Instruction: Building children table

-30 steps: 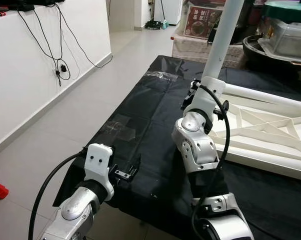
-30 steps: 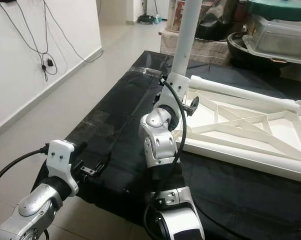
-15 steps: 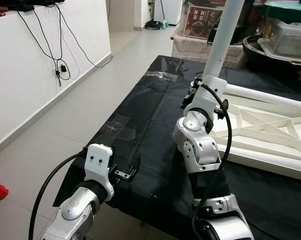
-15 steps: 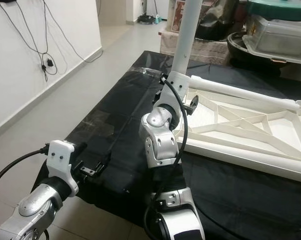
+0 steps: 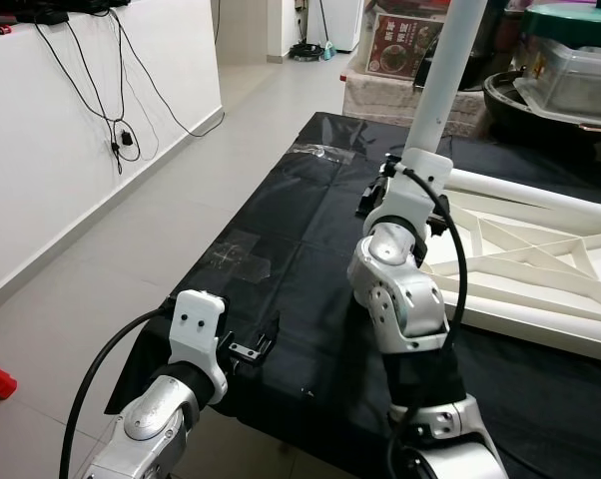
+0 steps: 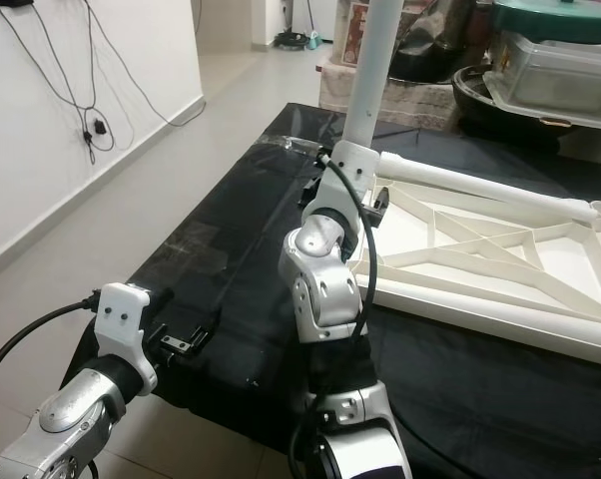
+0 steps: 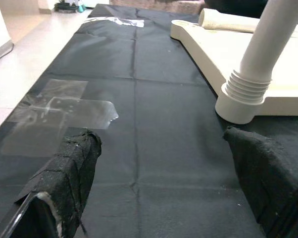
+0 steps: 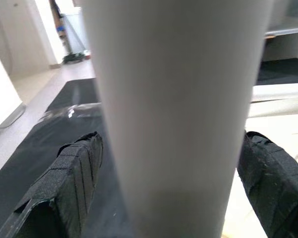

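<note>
A white children's table point(image 5: 540, 269) lies upside down on a black cloth point(image 5: 291, 239). One white leg point(image 5: 440, 80) stands upright at its near corner, its ribbed base point(image 7: 248, 91) seated in the socket. My right gripper point(image 5: 405, 205) is shut on this leg low down, one black finger point(image 8: 65, 188) pressed on each side. A second white leg point(image 6: 480, 185) lies flat along the table's far side. My left gripper point(image 7: 161, 141) hangs open over the cloth's front left edge, holding nothing, well short of the table.
A clear tape patch point(image 7: 55, 106) is stuck on the cloth ahead of the left gripper. Bare floor point(image 5: 131, 249) and a white wall with hanging cables point(image 5: 121, 110) lie to the left. Boxes and plastic tubs point(image 5: 570, 70) crowd the back.
My right forearm has swung slightly up and to the right while the gripper stays on the upright leg. The left arm has not moved.
</note>
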